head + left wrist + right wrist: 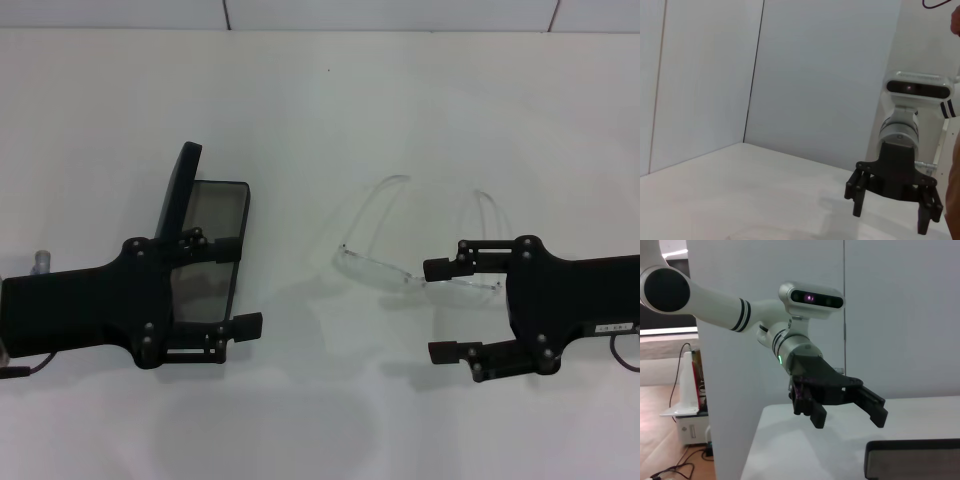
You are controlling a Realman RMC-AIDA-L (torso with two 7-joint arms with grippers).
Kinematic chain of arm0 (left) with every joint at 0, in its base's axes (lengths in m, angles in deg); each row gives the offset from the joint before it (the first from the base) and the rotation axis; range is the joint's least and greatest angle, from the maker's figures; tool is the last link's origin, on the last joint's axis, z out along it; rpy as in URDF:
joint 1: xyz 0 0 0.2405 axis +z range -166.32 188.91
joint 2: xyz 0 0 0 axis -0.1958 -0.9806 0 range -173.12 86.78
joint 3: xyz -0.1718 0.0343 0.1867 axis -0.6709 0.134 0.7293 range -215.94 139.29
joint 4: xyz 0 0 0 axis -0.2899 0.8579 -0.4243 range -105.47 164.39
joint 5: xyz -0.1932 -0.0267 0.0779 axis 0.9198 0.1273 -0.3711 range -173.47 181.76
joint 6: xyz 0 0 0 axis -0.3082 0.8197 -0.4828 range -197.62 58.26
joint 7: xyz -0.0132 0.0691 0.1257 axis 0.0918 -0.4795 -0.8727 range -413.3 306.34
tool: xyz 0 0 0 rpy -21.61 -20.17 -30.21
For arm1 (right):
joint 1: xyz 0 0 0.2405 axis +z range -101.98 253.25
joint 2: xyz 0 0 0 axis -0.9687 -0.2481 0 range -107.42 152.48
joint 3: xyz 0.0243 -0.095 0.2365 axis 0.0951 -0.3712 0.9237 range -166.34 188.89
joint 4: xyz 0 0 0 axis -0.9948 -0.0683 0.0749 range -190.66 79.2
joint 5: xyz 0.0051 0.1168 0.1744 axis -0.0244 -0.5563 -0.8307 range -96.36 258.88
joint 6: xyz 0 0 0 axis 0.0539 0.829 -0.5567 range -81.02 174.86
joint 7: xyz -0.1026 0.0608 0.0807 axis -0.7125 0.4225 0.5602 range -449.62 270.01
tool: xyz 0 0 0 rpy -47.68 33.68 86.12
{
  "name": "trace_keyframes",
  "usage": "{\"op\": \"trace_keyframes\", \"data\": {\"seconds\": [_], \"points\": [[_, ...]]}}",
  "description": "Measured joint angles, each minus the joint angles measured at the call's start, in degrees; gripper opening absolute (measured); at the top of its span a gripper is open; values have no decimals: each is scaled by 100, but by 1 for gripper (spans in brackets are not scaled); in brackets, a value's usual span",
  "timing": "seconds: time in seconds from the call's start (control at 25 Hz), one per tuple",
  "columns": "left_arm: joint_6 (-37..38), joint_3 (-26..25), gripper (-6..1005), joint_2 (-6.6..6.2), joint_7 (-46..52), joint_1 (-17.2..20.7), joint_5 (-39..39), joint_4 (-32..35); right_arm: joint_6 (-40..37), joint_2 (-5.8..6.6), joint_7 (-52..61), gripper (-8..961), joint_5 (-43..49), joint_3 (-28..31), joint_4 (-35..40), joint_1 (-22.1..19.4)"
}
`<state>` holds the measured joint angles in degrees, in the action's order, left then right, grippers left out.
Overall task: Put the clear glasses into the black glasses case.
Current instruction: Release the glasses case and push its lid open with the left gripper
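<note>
Right now the black glasses case (205,250) lies open on the left of the white table (320,110), lid tipped up on its far-left side, grey lining showing, so the tray is ready to take the glasses. The left gripper (240,285) hovers over the case's near end, fingers apart, one above the tray and one just past its near edge; it grips nothing, and looks placed to steady the case, though contact can't be told. The clear glasses (420,255) sit on the table well apart from the case, toward the right, arms unfolded and pointing away from the robot, lens facing the near side. The right gripper (440,310) sits at the lens's right end, fingers spread, upper finger overlapping the frame, lower one short of it; not closed on it yet, likely lining up a pinch. The right wrist view catches a case corner (912,460) only.

Counts: one case, one pair of glasses, two grippers, one table.
</note>
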<state>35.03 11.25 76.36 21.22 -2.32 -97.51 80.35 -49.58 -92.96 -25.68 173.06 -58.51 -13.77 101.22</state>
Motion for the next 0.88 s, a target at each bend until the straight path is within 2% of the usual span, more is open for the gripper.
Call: {"op": "trace_keyframes", "data": {"seconds": [0.64, 0.76, 0.84, 0.88], "points": [[-21, -85, 882, 8, 71, -54, 147, 6, 2, -18, -2, 749, -49, 9, -40, 0], [-30, -193, 881, 8, 777, -80, 640, 149, 24, -26, 6, 749, -49, 15, -40, 16], [-74, -211, 880, 1, 1405, -127, 841, 415, 52, -34, 23, 749, -49, 6, -40, 29], [-223, -207, 880, -3, 2046, -194, 828, 745, 59, -35, 26, 748, -49, 4, -40, 31]]}}
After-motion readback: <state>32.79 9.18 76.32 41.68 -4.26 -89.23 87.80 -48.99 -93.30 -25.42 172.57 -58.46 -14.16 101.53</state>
